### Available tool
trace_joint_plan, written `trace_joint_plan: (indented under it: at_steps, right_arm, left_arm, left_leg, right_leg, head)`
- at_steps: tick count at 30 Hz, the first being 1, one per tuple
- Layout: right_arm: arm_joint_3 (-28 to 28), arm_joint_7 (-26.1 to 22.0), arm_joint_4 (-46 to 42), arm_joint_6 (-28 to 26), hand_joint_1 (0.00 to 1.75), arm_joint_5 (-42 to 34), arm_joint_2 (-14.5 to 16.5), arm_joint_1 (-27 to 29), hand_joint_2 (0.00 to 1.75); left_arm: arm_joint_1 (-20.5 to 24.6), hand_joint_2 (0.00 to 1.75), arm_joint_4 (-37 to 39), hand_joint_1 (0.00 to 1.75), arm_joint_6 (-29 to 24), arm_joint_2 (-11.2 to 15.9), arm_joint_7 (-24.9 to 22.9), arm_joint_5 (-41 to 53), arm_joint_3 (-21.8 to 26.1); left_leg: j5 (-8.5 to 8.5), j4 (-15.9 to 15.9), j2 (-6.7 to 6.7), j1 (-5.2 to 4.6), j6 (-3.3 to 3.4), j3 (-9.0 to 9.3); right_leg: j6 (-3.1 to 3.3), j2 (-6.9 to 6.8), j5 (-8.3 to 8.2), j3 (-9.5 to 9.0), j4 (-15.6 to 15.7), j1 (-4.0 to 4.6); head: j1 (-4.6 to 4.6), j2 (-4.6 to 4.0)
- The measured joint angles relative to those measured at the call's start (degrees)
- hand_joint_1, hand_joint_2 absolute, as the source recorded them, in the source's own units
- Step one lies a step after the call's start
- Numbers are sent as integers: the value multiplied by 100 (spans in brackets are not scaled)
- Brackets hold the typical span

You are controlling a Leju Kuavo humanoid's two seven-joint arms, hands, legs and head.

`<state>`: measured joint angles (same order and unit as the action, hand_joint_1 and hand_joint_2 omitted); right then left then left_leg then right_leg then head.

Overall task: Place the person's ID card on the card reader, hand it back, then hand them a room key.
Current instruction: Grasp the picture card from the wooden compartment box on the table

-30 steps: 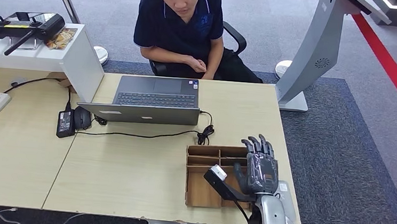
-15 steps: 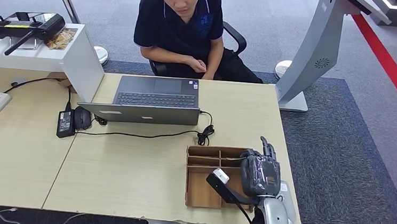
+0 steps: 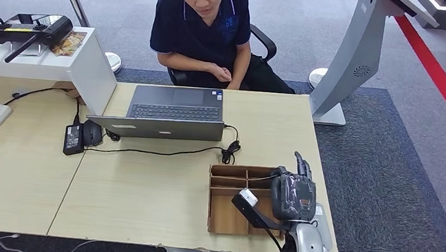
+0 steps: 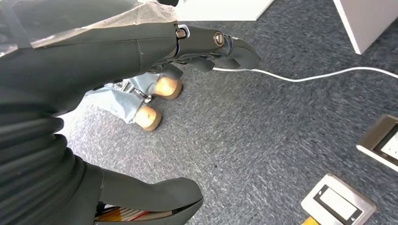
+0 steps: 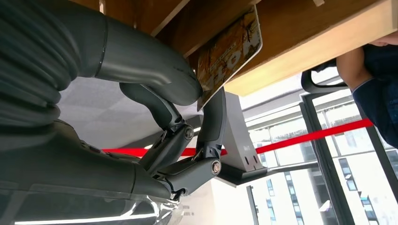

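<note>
The right hand (image 3: 293, 195) is dark grey with darker fingers under a glossy clear wrap, on a silver forearm with a black cable. The left hand (image 4: 141, 56) shows ribbed grey cover, brass-coloured screws and dark grey fingertips.

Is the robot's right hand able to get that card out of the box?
Probably yes. The right hand is over the box, and its thumb and a finger already pinch the card; nothing seems to block lifting it.
</note>
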<state>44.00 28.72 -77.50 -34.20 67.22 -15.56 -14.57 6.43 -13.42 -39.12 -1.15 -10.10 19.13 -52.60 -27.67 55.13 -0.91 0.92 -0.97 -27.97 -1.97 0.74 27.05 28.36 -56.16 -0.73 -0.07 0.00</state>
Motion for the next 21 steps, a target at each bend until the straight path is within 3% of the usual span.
trace_joint_plan:
  at_steps: [13,21]
  right_arm:
    - [-153,16,-135,-474,175,115,-2,-4,175]
    - [-625,-243,-621,-548,175,316,14,84,175]
  left_arm:
    - [-1,175,0,0,-3,-14,2,-20,-62]
    - [-6,175,0,0,-9,-18,2,-36,-89]
  left_leg:
    - [0,1,0,-1,0,0]
    - [0,1,0,-1,0,0]
  right_leg:
    - [0,0,0,-1,0,-1]
    - [0,0,0,0,0,-1]
  head:
    - [1,0]
    - [0,0]
